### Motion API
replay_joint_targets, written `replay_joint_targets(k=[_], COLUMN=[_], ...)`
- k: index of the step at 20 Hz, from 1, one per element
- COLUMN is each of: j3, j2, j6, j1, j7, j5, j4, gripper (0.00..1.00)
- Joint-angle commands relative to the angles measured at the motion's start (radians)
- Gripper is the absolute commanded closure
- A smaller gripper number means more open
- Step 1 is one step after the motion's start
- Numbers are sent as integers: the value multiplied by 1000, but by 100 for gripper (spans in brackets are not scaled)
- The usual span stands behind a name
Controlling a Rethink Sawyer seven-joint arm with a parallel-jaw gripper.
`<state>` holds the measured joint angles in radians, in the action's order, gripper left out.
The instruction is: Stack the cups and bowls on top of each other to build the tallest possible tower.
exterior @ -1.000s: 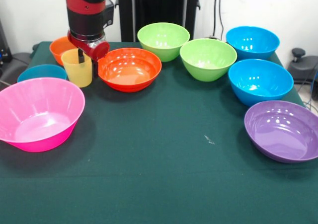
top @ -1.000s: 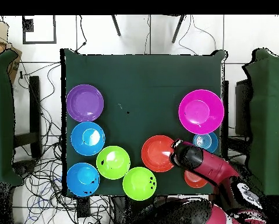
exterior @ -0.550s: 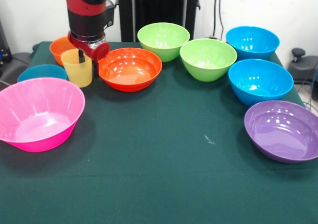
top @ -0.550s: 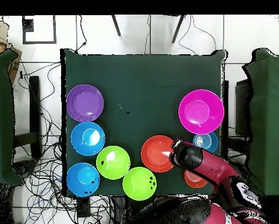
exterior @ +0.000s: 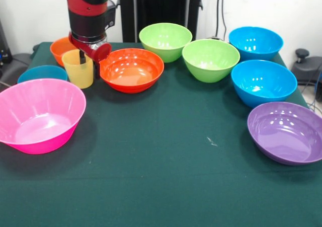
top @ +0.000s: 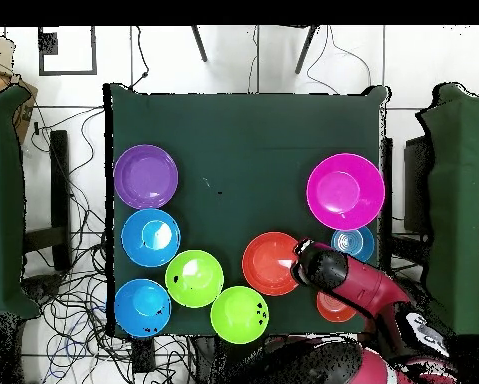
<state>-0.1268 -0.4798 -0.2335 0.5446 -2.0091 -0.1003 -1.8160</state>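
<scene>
**Green Table, Nothing Stacked**

A dark green cloth covered the table (exterior: 166, 176), with a white wall behind and cables trailing on the floor around it. Every bowl sat alone and empty: the big pink bowl (exterior: 39, 115), the purple bowl (exterior: 287, 132), three blue bowls (exterior: 263, 82) (exterior: 255, 42) (exterior: 42, 73), two lime green bowls (exterior: 210, 59) (exterior: 165, 41) and a wide orange bowl (exterior: 131, 69). The pale-yellow tumbler (exterior: 78, 69) stood upright just beside that orange bowl, between it and the smaller blue one. The gripper (exterior: 85, 61) hung right at the tumbler's rim, one dark finger (exterior: 81, 56) showing inside it; whether it clamped the wall could not be told. A second orange bowl (exterior: 61, 47) was partly hidden behind the arm (top: 355, 285).
</scene>
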Motion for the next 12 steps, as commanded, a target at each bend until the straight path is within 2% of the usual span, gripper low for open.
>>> replay_joint_targets(k=[1, 12], j3=[91, 101], j2=[26, 20], j6=[38, 27], j1=[-7, 2], j7=[-85, -73], j5=[2, -2], j4=[70, 68], gripper=[0, 0])
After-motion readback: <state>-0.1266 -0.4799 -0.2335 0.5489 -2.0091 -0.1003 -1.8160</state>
